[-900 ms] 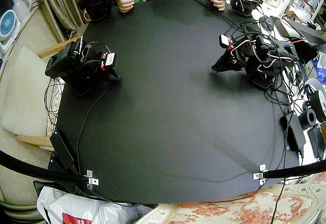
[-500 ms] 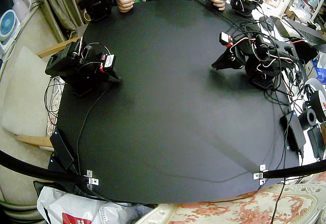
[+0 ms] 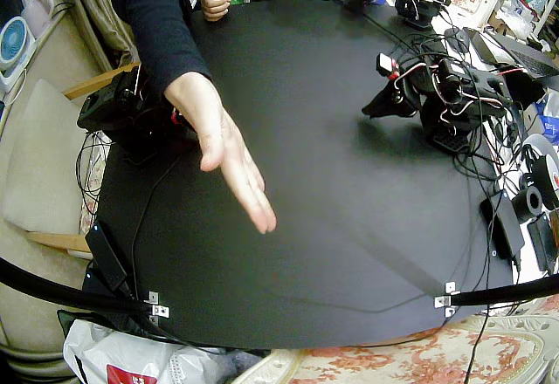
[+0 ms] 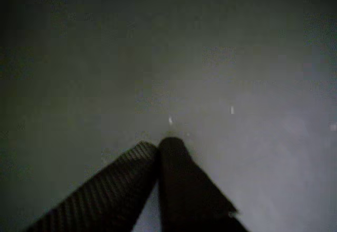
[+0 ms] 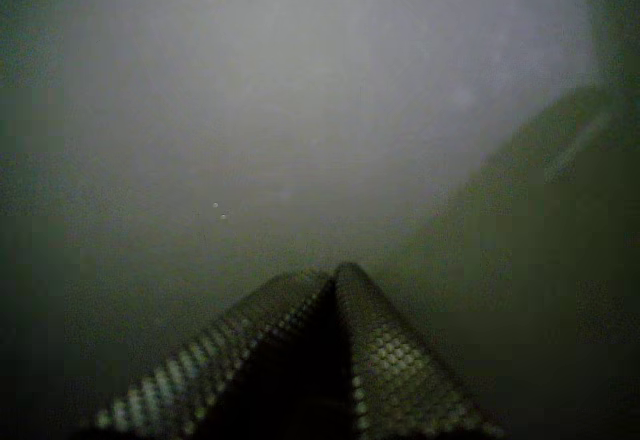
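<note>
Though nothing lies on it, the surface [image 3: 332,227] is the biggest thing I see: a wide sheet of matt black with rounded corners, smooth and dull, and bare between the two arms. A person's dark sleeve [image 3: 157,26] comes in over it and ends in an open palm [image 3: 223,144], held flat and slanting towards the middle.

The right arm [image 3: 118,105] sits folded low at the edge, a blocky black body with looped cables. The palm hangs just in front of it and hides its tip from the fixed view. Well apart across the surface, the left arm [image 3: 463,96] crouches under red and white wires. The left hand [image 3: 374,112] points down at the surface, though I cannot tell if it touches.

In a wrist view the right hand [image 5: 333,272], as I take it, is closed tight on nothing, and its pads are dimpled like a grid. A blurred dark mass to one side may be the person's arm. In a wrist view the fingers [image 4: 184,190] also meet with nothing between them, one ribbed and one plain, above a few pale specks [image 4: 170,119].

Both arms seem parked. To do that well, I'd say each should be held motionless and low with the jaws together, the right arm above all while that palm is so near.
</note>
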Controlling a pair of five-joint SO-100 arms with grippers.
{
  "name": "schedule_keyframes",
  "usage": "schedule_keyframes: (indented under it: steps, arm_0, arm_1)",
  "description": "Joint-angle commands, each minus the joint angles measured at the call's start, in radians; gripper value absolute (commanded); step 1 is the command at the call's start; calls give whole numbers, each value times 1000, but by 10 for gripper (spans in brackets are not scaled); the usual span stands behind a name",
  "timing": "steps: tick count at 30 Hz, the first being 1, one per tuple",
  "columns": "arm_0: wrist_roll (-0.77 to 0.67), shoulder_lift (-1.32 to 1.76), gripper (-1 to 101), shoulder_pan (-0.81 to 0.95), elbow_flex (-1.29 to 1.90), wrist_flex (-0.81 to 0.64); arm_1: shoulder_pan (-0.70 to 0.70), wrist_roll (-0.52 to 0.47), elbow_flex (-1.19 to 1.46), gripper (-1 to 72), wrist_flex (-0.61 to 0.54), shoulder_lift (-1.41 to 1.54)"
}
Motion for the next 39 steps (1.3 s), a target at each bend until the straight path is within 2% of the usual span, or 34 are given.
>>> schedule_keyframes:
  steps: [1,4,6,9,12,15,17,19,25,31,35,37,39]
  arm_0:
    - [61,21,0,-15,-114,-97]
    - [178,23,0,-106,-316,-193]
    - [207,21,0,-278,-472,-222]
    - [264,-95,0,-394,-621,-314]
    - [302,-359,0,-469,-749,-535]
    - [350,-670,0,-492,-805,-864]
    - [359,-839,0,-482,-885,-963]
    - [462,-979,0,-446,-999,-959]
    - [469,-1298,0,-428,-1238,-999]
    - [476,-1618,0,-419,-1534,-951]
    - [471,-1532,0,-416,-1463,-925]
    - [466,-1324,0,-413,-1293,-907]
    - [466,-1111,0,-390,-1164,-830]
  arm_1:
    - [-11,0,-6,-5,2,11]
    - [-12,-3,-6,-5,2,11]
    - [-14,-3,-6,-5,2,11]
    - [-14,-3,-6,-5,2,11]
    - [-17,-5,-6,-5,2,11]
    - [-17,-5,-6,-5,2,11]
    - [-17,-5,-6,-5,2,11]
    - [-17,-5,-6,-5,2,11]
    - [-17,-5,-6,-5,2,11]
    - [-17,-6,-6,-5,2,11]
    - [-15,-3,-6,-5,2,11]
    - [-15,-3,-6,-5,2,11]
    - [-14,0,-6,-5,2,11]
